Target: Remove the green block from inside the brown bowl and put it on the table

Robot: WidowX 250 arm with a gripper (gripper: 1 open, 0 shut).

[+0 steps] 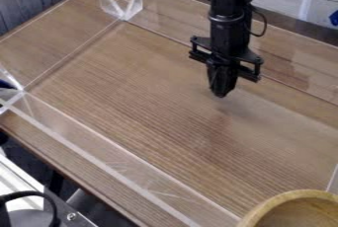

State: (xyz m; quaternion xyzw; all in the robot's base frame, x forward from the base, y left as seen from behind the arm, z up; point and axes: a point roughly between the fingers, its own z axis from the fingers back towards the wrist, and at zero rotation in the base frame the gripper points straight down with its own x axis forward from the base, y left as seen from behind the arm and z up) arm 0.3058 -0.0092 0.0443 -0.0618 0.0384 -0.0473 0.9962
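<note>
The black, downward-pointing gripper (pixel 223 91), fingers pinched shut on nothing visible, hangs over the light wood-grain table (pixel 119 93), while the large round tan wooden bowl (pixel 301 211) sits well apart toward the near right corner, its green block hidden from view.

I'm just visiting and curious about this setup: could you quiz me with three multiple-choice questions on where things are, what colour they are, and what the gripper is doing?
1. Where is the brown bowl?
A. bottom right corner
B. top left corner
C. under the gripper

2. What colour is the table?
A. white
B. light brown wood grain
C. blue

3. How is the gripper?
A. wide open
B. shut on a bowl
C. shut, pointing down

Answers: 1 A, only its rim shows there; 2 B, plank lines run across it; 3 C, its fingertips meet with nothing between them.
</note>
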